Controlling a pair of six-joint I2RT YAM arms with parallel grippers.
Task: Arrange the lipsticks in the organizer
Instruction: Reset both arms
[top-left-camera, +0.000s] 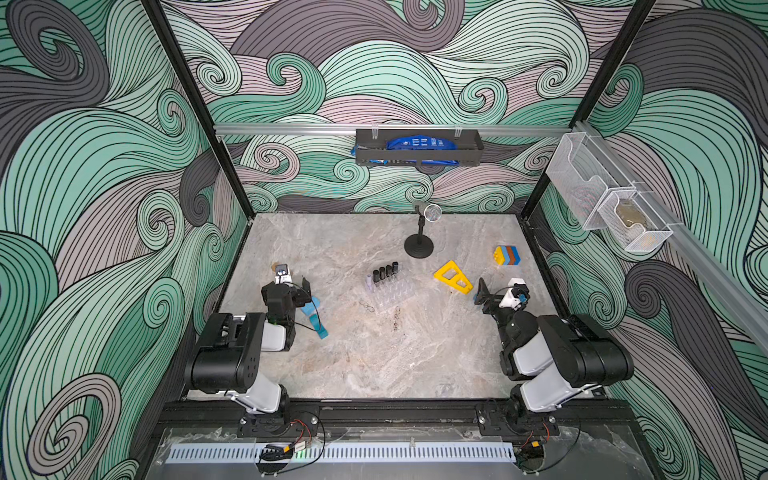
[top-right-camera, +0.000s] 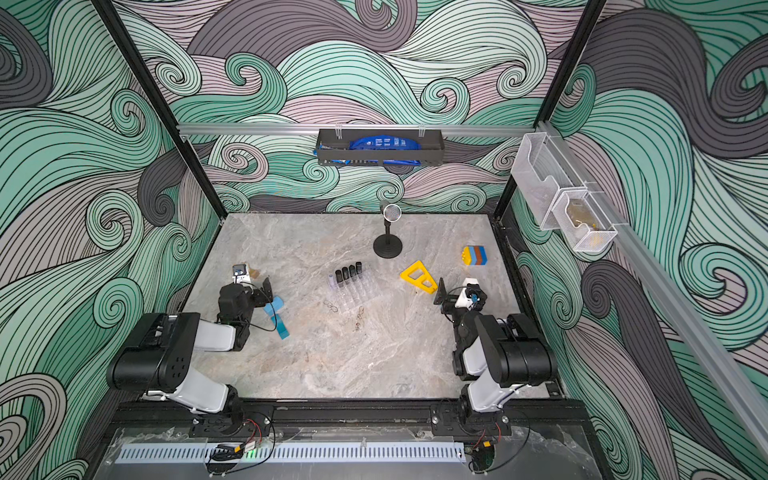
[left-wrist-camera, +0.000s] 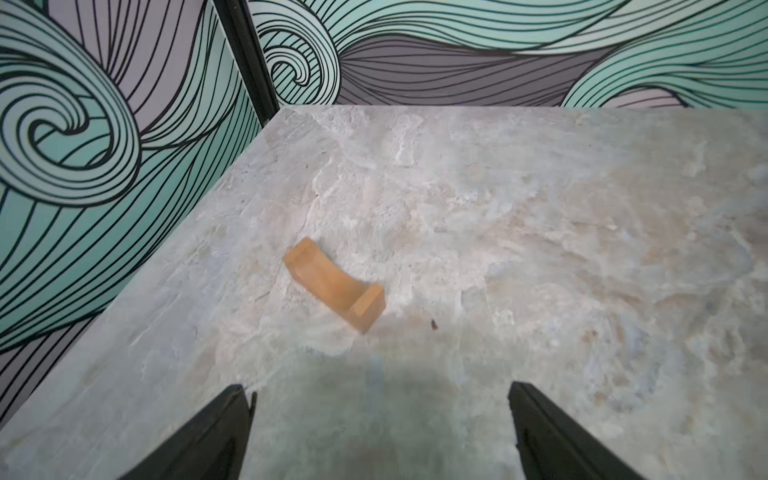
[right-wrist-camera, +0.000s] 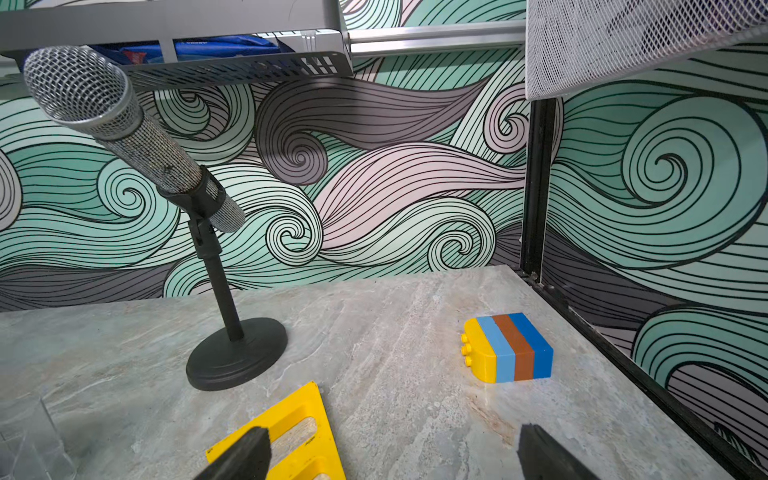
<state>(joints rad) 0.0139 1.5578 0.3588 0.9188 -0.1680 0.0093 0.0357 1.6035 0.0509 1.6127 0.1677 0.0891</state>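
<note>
The clear organizer (top-left-camera: 395, 293) (top-right-camera: 359, 291) lies mid-table in both top views. Four black lipsticks (top-left-camera: 385, 271) (top-right-camera: 349, 272) stand side by side in its far row. A lilac lipstick (top-left-camera: 369, 281) (top-right-camera: 331, 279) stands at the left end of that row. My left gripper (top-left-camera: 293, 283) (top-right-camera: 255, 284) hovers well left of the organizer; the left wrist view shows it (left-wrist-camera: 378, 386) open over bare table. My right gripper (top-left-camera: 500, 291) (top-right-camera: 457, 293) is off to the right, open and empty (right-wrist-camera: 392, 430), beside the yellow frame. A clear edge of the organizer (right-wrist-camera: 25, 436) shows in the right wrist view.
A yellow triangular frame (top-left-camera: 453, 277) (right-wrist-camera: 291, 432) lies right of the organizer. Blue blocks (top-left-camera: 313, 318) sit by the left arm. An orange block (left-wrist-camera: 332, 284) lies near the left wall. A microphone on a stand (top-left-camera: 419, 243) (right-wrist-camera: 232, 353) and a striped brick stack (top-left-camera: 507, 254) (right-wrist-camera: 507, 349) are at the back.
</note>
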